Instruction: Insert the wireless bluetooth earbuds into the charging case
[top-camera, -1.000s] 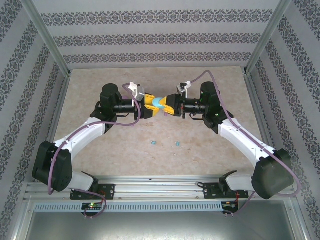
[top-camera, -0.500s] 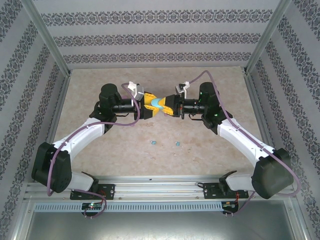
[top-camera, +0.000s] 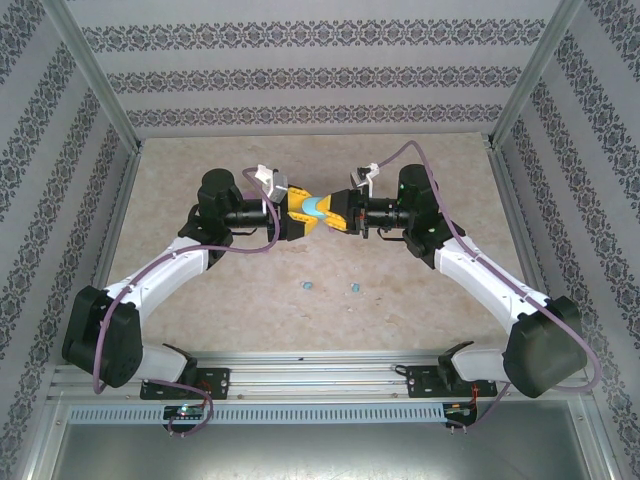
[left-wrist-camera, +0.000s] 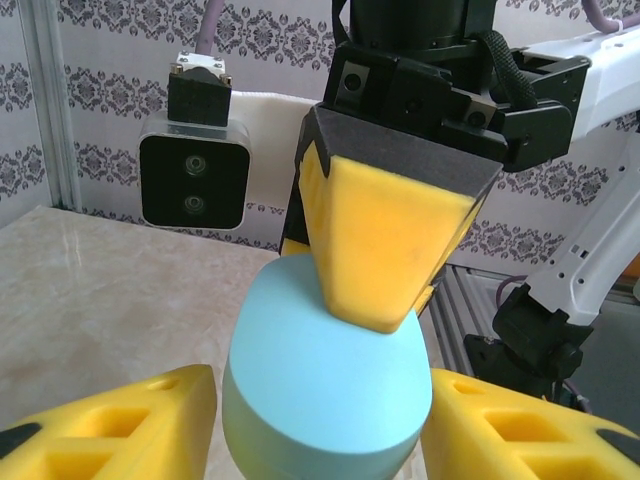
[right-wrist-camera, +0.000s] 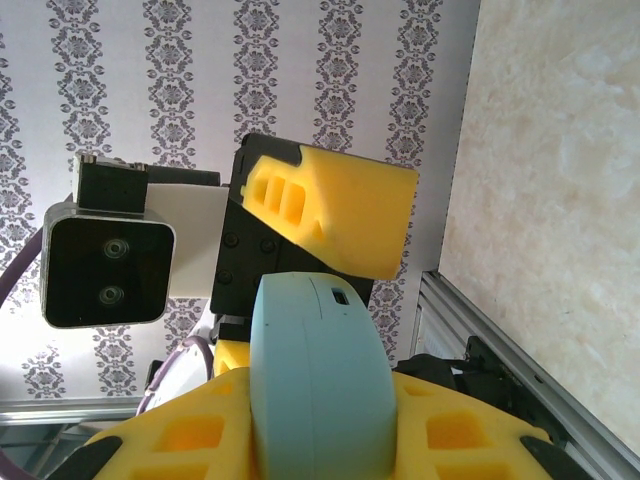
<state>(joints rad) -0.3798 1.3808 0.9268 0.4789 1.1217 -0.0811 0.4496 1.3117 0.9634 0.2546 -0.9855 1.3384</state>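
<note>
Light blue charging case (top-camera: 317, 207) held mid-air, clamped by right gripper (top-camera: 327, 210). Left gripper (top-camera: 304, 213) flanks it, grip not discernible. Risk: case dropped if both loosened, 2 blue earbuds (top-camera: 308, 285) below scattered.

A beige marbled tabletop (top-camera: 260, 320) sits inside walls (top-camera: 300, 75) papered in grey damask stripes, framed by aluminium posts (top-camera: 92, 75), evenly and brightly lit

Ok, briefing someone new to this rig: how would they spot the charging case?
Find the beige marbled table, then its middle, where the arms' yellow fingers meet. The charging case is the light blue egg between them, far bigger than the two tiny blue earbuds lying on the table nearer the bases.
</note>
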